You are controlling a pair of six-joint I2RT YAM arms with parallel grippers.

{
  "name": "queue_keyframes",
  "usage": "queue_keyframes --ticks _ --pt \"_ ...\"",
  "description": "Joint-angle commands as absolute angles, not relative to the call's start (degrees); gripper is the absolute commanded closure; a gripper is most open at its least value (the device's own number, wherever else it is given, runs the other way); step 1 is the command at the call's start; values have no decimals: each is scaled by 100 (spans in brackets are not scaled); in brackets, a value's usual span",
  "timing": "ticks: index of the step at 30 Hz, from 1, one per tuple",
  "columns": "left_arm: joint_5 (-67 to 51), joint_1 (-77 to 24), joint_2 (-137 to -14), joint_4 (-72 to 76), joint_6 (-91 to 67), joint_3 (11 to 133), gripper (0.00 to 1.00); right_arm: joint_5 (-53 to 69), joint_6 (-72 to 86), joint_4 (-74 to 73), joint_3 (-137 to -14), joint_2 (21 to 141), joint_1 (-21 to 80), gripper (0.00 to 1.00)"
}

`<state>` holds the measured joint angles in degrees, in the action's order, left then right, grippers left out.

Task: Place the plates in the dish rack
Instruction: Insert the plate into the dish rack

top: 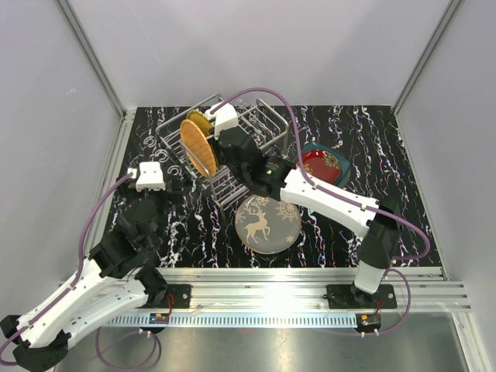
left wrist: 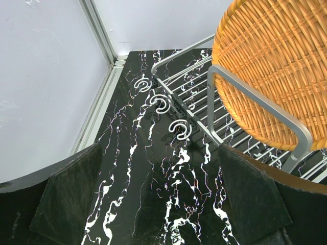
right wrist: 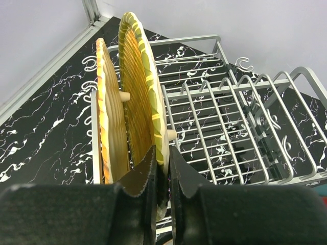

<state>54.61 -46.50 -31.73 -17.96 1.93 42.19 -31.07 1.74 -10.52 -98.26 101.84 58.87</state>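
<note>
**RIGHT ARM AT RACK, PLATE RIM GRIPPED; LEFT ARM OPEN BESIDE RACK**

**Right arm.** From its base at the near edge, the arm reaches diagonally up and to the left across the desk [top: 372,139]. The forearm passes just behind the reindeer plate [top: 267,225], and the wrist sits over the dish rack [top: 263,120]. The right pincer [right wrist: 162,173] is narrow. One finger sits on each face of the rim of the yellow-green-rimmed plate [right wrist: 138,87], clamping it. This plate stands on edge in the rack.

**Left arm.** The arm is folded low, with the elbow near the front rail and the wrist pointing toward the left end of the rack. The left pincer [left wrist: 159,153] is spread wide and holds nothing. It hangs over bare desk, just short of the rack's end rail and not touching it.

**Plate positions.**
- The orange woven plate [top: 199,149] stands upright in the rack at its left end. It sits just beside the gripped plate and parallel to it.
- The reindeer plate lies flat on the desk in front of the rack.
- The red plate [top: 318,164] lies on the teal plate [top: 342,172], to the right of the rack.
</note>
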Motion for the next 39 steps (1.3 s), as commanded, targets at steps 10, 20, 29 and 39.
queue_keyframes --ticks 10,20,29,39 --pt "5388 -4632 -3199 -1644 185 4403 1 -3120 475 -677 -9607 10037 6047 95" --pt "5361 -4641 -3208 -1644 185 4403 1 -3436 194 -53 -9045 10002 6257 100" --pt "5361 -4623 -3234 -1644 185 4412 1 -3603 35 132 -9281 10222 6398 100" --pt "5353 -4623 -3243 -1644 176 4403 1 -3788 -123 105 -9334 10354 6521 100"
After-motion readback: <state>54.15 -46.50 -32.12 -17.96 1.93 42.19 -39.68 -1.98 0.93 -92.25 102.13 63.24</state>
